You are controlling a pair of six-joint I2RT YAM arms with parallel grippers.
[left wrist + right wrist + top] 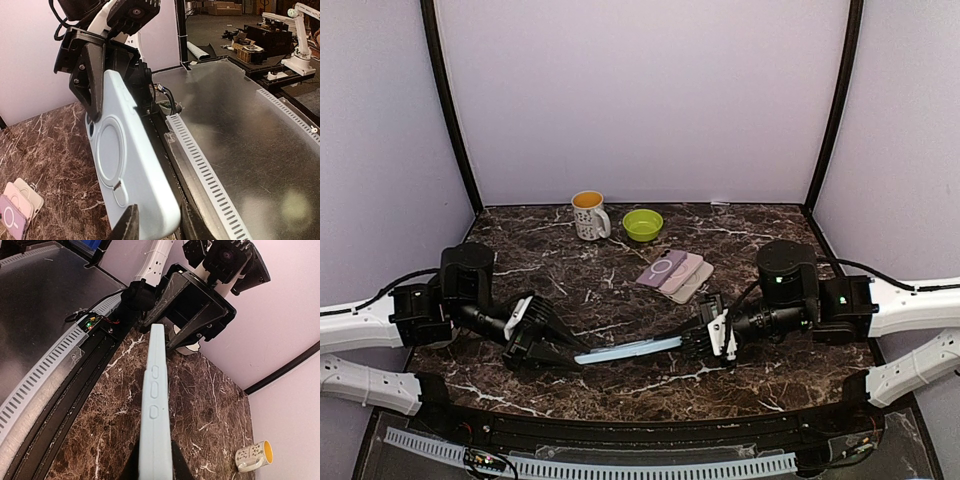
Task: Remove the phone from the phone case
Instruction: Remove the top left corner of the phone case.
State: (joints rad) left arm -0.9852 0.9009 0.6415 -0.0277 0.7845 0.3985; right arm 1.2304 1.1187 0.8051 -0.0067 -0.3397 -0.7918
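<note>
Risk here: the phone case (625, 350) hangs in the air between my two arms, above the bench (550, 275), and a twist or a careless tug could pull it free and drop it. My right jaws are clamped tight on one end; the other end sits between my left jaws, but whether they pinch it I cannot tell

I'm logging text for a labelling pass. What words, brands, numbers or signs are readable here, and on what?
No readable words, brands or numbers anywhere.
blue case: only a raised ring with a short bar below it, no lettering.
purple case: a white ring mark, no lettering.
mug: small dark marks, too small to read.
</note>
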